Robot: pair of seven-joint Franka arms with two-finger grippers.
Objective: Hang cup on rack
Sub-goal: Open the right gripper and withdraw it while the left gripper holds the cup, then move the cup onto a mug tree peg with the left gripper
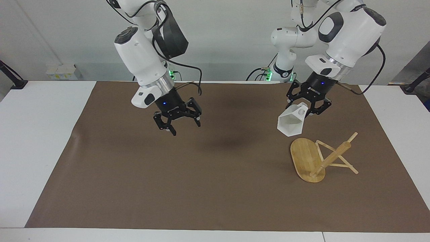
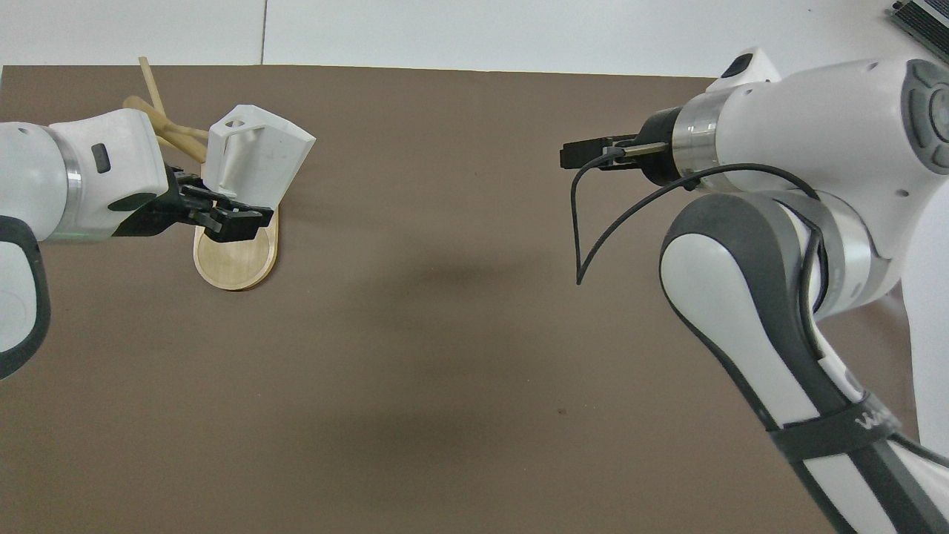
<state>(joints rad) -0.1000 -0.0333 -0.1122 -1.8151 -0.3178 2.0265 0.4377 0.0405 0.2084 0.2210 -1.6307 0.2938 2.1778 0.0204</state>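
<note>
The white faceted cup hangs in the air, its mouth tilted down and away from the robots. My left gripper is shut on the cup's blocky handle, high over the mat beside the rack. In the overhead view the cup and left gripper cover part of the rack's base. The bamboo rack stands upright, its oval base flat on the mat and its post rising from it. My right gripper hangs open and empty over the mat's middle, toward the right arm's end, and shows edge-on from overhead.
A brown mat covers most of the white table. A black cable loop hangs from the right arm's wrist. The rack lies toward the left arm's end of the mat.
</note>
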